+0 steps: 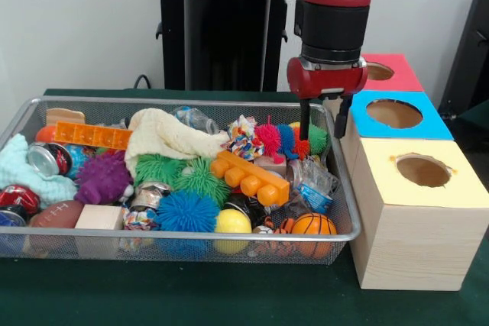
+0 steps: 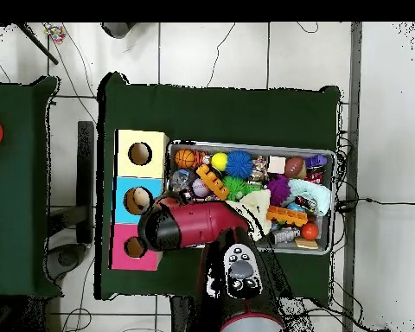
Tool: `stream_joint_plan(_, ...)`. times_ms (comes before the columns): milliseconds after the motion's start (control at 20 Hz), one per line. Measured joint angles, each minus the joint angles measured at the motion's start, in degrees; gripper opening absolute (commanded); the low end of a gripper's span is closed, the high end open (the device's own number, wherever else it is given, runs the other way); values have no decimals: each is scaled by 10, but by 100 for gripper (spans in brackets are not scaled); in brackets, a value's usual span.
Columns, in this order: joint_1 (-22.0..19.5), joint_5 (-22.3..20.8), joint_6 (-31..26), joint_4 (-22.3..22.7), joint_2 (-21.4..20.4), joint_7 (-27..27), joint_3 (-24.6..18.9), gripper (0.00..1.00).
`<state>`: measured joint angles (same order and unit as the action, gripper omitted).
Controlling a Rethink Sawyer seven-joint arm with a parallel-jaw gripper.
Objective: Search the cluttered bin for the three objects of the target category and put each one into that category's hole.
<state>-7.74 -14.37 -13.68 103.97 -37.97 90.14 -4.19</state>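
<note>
**Gripper poised at the bin's box-side corner, nothing between its fingers**

Your gripper [image 1: 322, 131] hung with its two dark fingers spread apart and empty, the tips just above the wire bin's rim at the far corner next to the boxes.

Take that bin as your landmark. The three boxes stood in a row touching its side: the yellow box [image 1: 416, 223] nearest the camera, the blue box [image 1: 397, 116] behind it, the red box [image 1: 390, 72] farthest back. The gripper was level with the blue box, so that hole lay just sideways from it.

Which category was wanted the pictures did not show, so you had to judge the targets. Inside the bin, the spiky toys [image 1: 279, 140] lay directly under the fingers, touching one another in a row. The orange block [image 1: 250, 176] ran diagonally from the bin's middle toward the boxes. The small basketball [image 1: 314, 226] sat in the near corner by the yellow box, well forward of the gripper.
</note>
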Motion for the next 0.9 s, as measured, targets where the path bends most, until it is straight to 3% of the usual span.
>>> stream_joint_plan(450,-6,0,68,55,23,0,2,100)
stream_joint_plan(900,-27,0,56,82,10,0,1,100)
